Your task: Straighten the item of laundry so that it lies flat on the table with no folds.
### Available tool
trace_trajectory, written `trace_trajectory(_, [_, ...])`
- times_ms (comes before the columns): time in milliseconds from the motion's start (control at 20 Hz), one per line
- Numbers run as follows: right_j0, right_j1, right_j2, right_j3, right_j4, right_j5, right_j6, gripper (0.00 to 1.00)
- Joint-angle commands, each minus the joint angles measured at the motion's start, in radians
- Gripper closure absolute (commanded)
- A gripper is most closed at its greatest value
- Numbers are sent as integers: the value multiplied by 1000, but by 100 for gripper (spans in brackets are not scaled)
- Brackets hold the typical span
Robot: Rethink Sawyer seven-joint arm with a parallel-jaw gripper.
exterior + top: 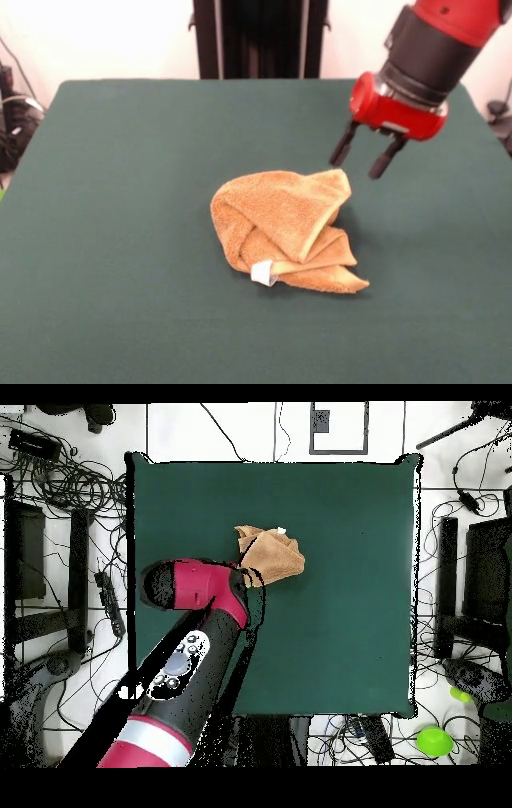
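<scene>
Green cloth table (96, 240), red arm (436, 40), crumpled orange-tan towel (280, 224).

Near the table's middle the towel lies bunched in overlapping folds, white tag (263, 273) at its near edge. Just above its far corner the gripper (365, 158) hangs, fingers spread, holding nothing. From overhead the arm hides the gripper.

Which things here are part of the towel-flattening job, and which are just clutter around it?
Job:
- towel, crumpled and folded, white tag showing
- table, green cloth
- gripper, open, just above the towel's far corner

Clutter:
- cables on the floor beside the table
- green ball on the floor
</scene>
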State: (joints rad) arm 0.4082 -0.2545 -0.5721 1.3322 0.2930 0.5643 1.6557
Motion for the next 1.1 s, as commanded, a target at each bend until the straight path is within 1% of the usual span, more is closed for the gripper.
trace_trajectory(50, [41,12,26,-60,73,107,359,0])
trace_trajectory(200, [45,33,16,-72,74,99,362,0])
trace_trajectory(350, [45,53,9,-70,71,63,352,0])
trace_trajectory(450, [44,80,-10,-82,49,33,329,0])
trace_trajectory(700, [49,148,-60,-95,27,-45,328,0])
trace_trajectory(1100, [60,200,-119,-113,25,-76,310,0])
